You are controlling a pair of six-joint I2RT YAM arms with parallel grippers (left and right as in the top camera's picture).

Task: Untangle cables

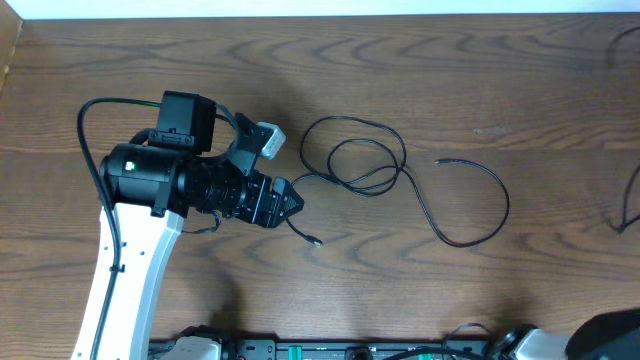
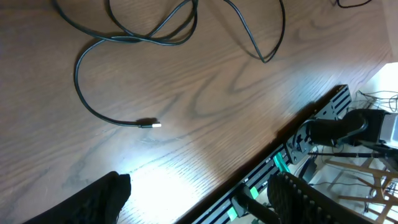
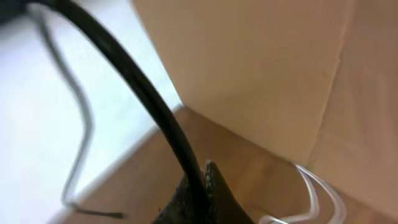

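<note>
One black cable (image 2: 134,39), looped, centre of table (image 1: 520,90); left arm in attendance.
Near: plug end (image 2: 149,125) lying free; best grasped just behind the plug, then drawn gently outward so the loops open rather than cinch. High above, to its left: left gripper (image 1: 288,203), jaws spread wide, empty, touching nothing. Farther: overlapping loops (image 1: 400,172), crossing at mid-table. Right gripper (image 3: 205,196), barely visible in its wrist view: closed.

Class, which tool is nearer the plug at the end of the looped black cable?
Left. The left tool is high above the plug; the right arm sits far off, beyond the cable loops.
</note>
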